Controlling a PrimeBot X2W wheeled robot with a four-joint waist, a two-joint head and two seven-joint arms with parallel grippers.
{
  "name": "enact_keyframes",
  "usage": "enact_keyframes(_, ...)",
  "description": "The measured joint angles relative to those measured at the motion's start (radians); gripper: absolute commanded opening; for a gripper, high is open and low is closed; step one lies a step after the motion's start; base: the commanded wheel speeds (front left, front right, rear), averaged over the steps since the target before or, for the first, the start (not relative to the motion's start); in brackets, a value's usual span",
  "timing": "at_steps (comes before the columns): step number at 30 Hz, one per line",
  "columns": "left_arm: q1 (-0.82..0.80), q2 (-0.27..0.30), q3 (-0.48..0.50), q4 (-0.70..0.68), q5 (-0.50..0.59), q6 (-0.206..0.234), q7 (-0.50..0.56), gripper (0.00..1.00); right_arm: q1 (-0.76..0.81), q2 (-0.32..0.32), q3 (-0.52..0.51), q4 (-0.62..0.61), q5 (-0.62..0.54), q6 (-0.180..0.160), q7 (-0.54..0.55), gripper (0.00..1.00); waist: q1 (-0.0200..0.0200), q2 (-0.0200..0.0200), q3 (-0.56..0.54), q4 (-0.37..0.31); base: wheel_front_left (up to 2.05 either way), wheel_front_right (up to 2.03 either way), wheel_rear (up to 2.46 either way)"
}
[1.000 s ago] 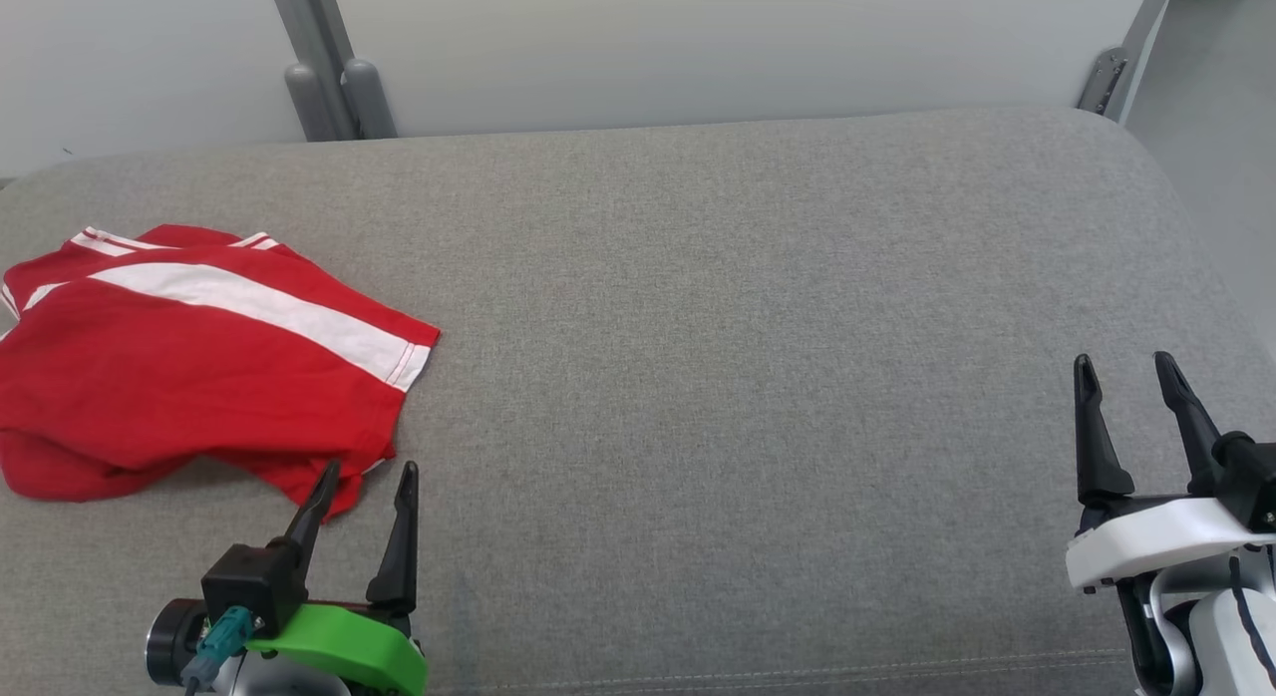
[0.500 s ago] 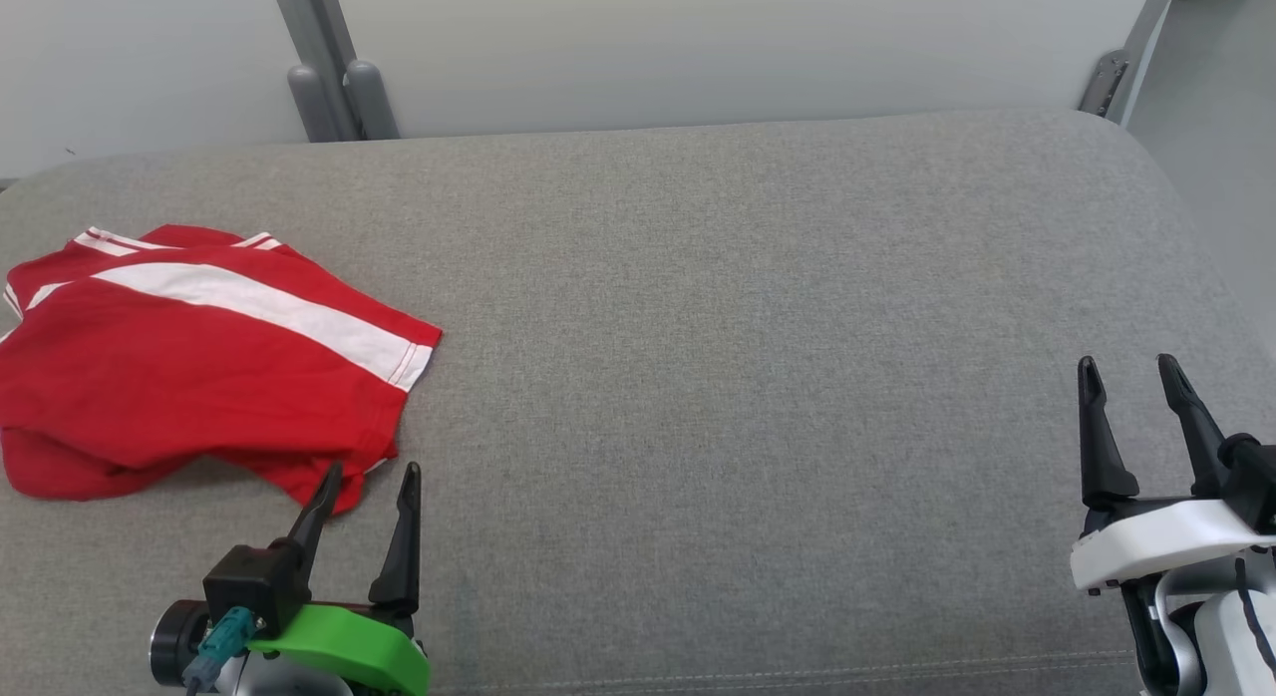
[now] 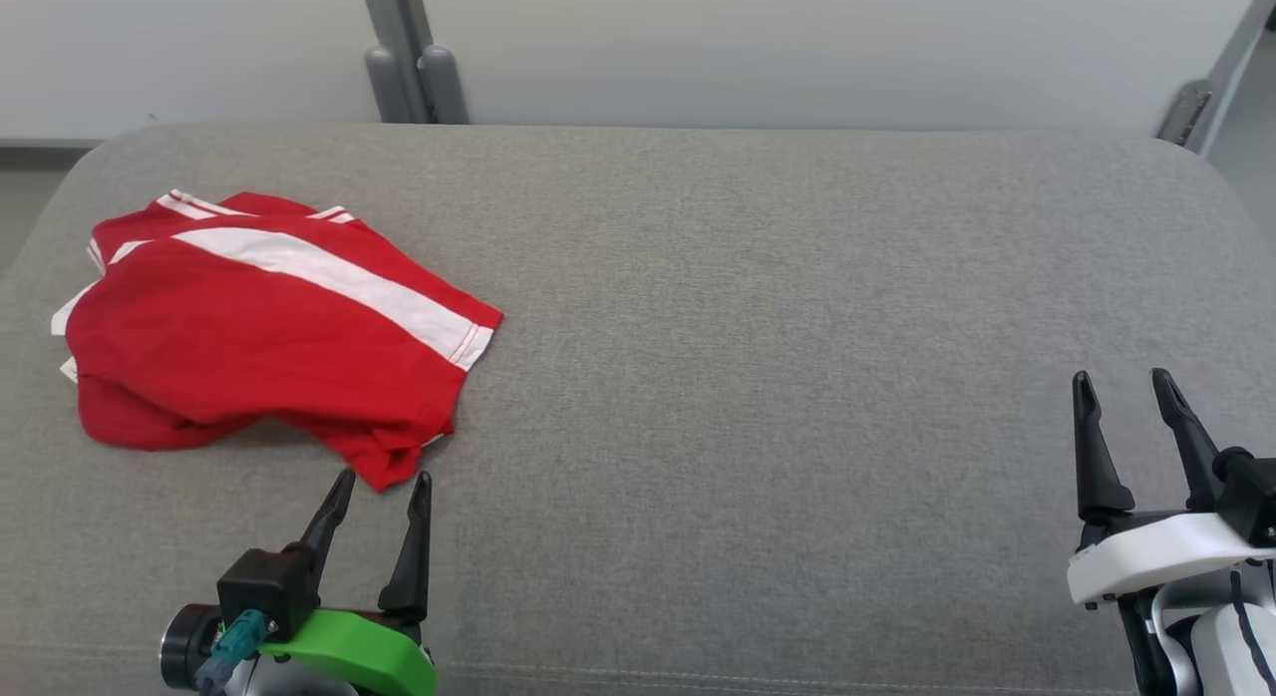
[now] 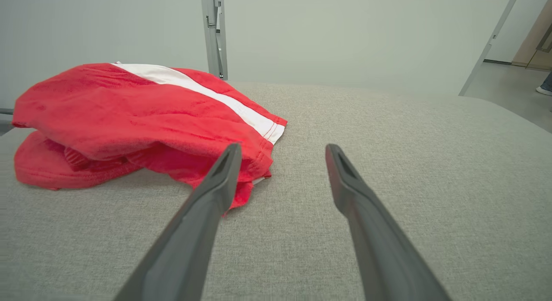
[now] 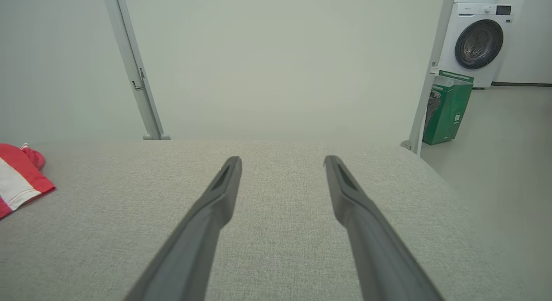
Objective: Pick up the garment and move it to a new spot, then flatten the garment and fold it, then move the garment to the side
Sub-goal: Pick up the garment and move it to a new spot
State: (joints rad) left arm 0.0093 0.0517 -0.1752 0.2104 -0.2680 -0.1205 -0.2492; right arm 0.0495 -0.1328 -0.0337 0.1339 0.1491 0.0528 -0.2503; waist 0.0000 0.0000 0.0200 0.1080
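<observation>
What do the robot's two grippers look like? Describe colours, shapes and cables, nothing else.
Left gripper: two long, dark, tapering fingers on a black block, a bright green shell behind it, and a teal connector at its side. Right gripper: the same dark fingers, a white shell, and a pale grey forearm with a thin dark cable along it.

A laundry test room, perhaps a lab, is suggested by the white washing machine (image 5: 482, 43), green bin (image 5: 446, 109), pale partition panels (image 5: 280, 64) on metal posts (image 5: 129, 64) and grey upholstered surface (image 3: 797, 377).
</observation>
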Motion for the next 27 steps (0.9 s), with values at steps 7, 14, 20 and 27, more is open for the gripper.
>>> enact_keyframes(7,0.0,-0.001,0.01,0.006,0.0,-0.002,0.0,1.0,0.0,0.003,0.007,0.001,-0.017,0.017,0.0,1.0,0.0,0.0,-0.003,0.076,0.0,0.0,0.0)
enact_keyframes(14,0.0,-0.001,0.017,0.006,0.0,-0.002,0.0,1.0,-0.001,0.008,0.027,0.001,-0.03,0.027,0.0,1.0,0.0,0.0,-0.005,0.158,0.0,0.0,0.0)
enact_keyframes(20,0.0,-0.002,0.038,0.002,0.0,-0.002,0.0,1.0,-0.011,0.017,0.052,0.002,-0.041,0.035,0.0,1.0,0.0,0.0,-0.003,0.214,0.0,0.0,0.0)
enact_keyframes(27,0.0,-0.003,0.054,-0.001,0.0,-0.002,0.0,1.0,-0.03,0.019,0.067,0.013,-0.045,0.043,0.0,1.0,0.0,0.0,0.01,0.235,0.0,0.0,0.0)
